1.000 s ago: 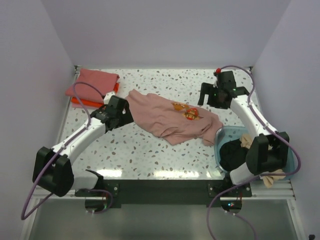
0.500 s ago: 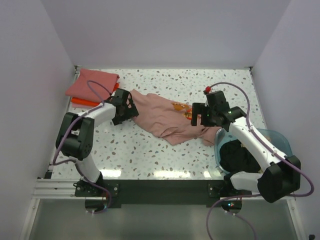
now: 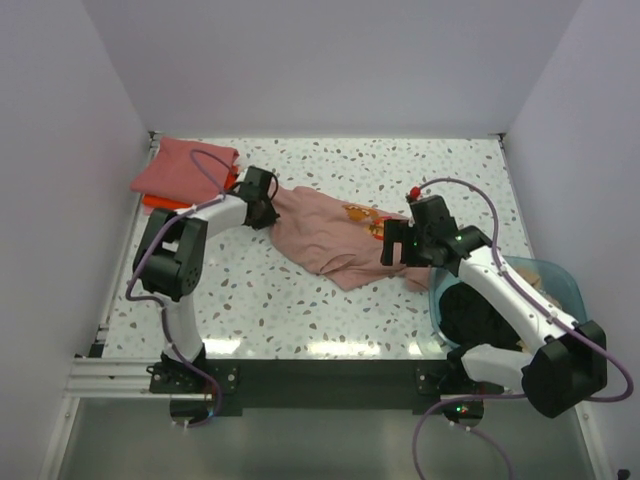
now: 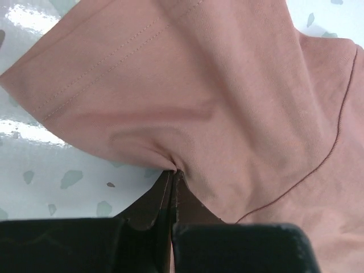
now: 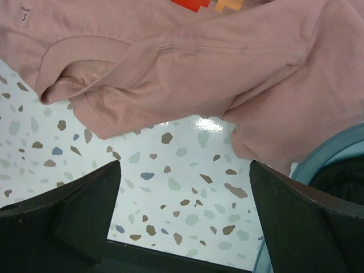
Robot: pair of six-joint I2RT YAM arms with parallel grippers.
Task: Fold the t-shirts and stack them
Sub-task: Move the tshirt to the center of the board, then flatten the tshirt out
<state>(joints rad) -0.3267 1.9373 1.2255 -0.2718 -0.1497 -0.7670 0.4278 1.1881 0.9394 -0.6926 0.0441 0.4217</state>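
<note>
A dusty pink t-shirt (image 3: 330, 235) with a cartoon print lies crumpled across the middle of the table. My left gripper (image 3: 268, 212) is at its left end, and in the left wrist view the jaws (image 4: 173, 170) are shut on a pinched fold of the pink cloth (image 4: 216, 102). My right gripper (image 3: 395, 250) hovers open over the shirt's near right edge. Its fingers (image 5: 185, 165) frame bare table just below the pink hem (image 5: 187, 57). A coral red t-shirt (image 3: 185, 165) lies folded on an orange one (image 3: 160, 205) at the back left. A black t-shirt (image 3: 475, 310) and beige cloth lie in the tub.
A translucent blue tub (image 3: 555, 275) stands at the near right, under the right arm; its rim (image 5: 335, 145) shows beside the right finger. White walls close in the table on three sides. The speckled tabletop (image 3: 270, 300) is bare in front of the pink shirt.
The left gripper reached the pink shirt's left end and shut on it. The right arm swung in from the back right to the shirt's near right edge, still open.
</note>
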